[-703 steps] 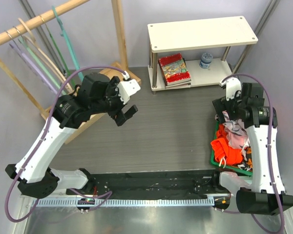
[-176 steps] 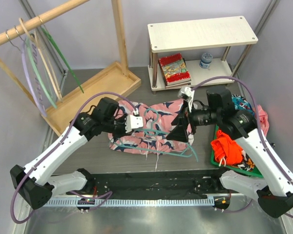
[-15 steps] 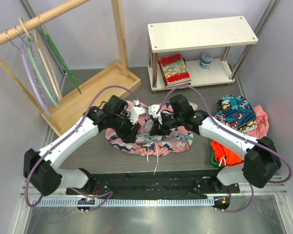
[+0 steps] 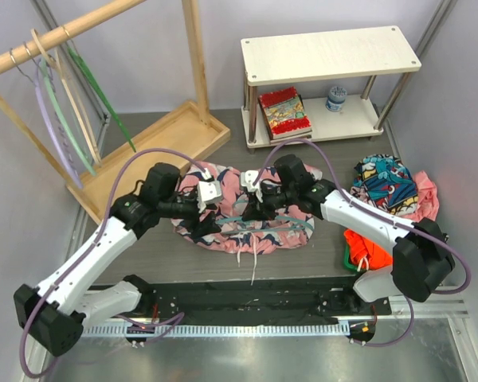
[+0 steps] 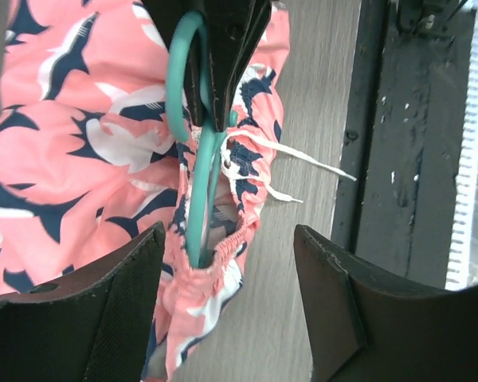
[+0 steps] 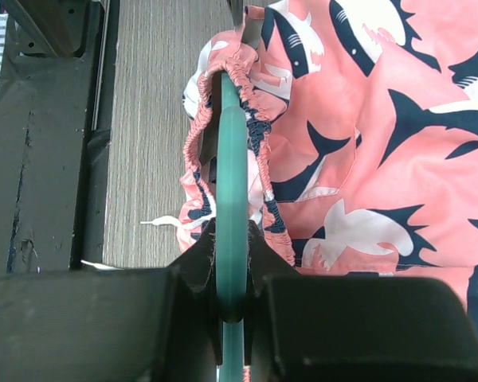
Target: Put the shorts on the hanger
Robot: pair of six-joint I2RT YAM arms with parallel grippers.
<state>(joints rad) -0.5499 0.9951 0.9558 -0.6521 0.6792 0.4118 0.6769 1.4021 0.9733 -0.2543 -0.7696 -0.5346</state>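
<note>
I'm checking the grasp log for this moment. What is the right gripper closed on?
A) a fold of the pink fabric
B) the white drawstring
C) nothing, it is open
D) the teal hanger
D: in the right wrist view the right gripper has its jaws shut on the teal hanger, whose arm runs on into the elastic waistband of the shorts.

You have bright, even overhead light with only soft shadows. The steel strip (image 4: 239,358) at 6 o'clock shows mild glare. In both wrist views the near fingers (image 5: 72,318) blur dark, while the shorts (image 6: 366,119) are sharp.
</note>
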